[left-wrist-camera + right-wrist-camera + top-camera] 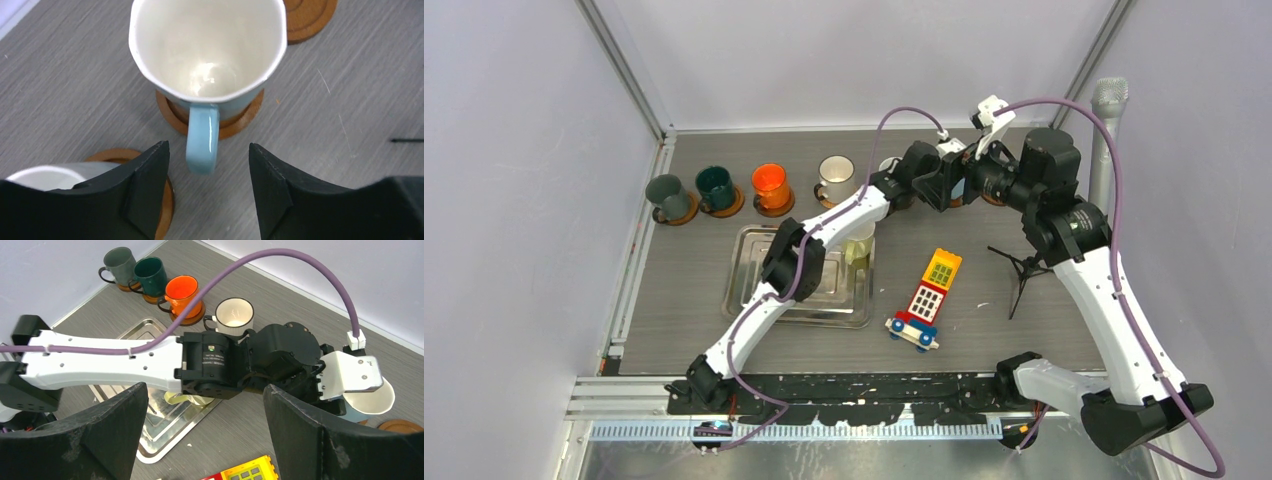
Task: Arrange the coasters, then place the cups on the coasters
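Beyond the metal tray's point(754, 240) far right corner, a light-blue mug point(207, 50) sits on a coaster point(240, 122). The left gripper's point(207, 155) jaws stand apart on both sides of its handle, not touching. The right gripper point(205, 395), jaws wide apart, hangs there too. A pale yellow cup point(860, 245) stands in the tray.

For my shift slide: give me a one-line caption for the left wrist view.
Left gripper open astride the handle of a pale blue cup seated on its coaster.
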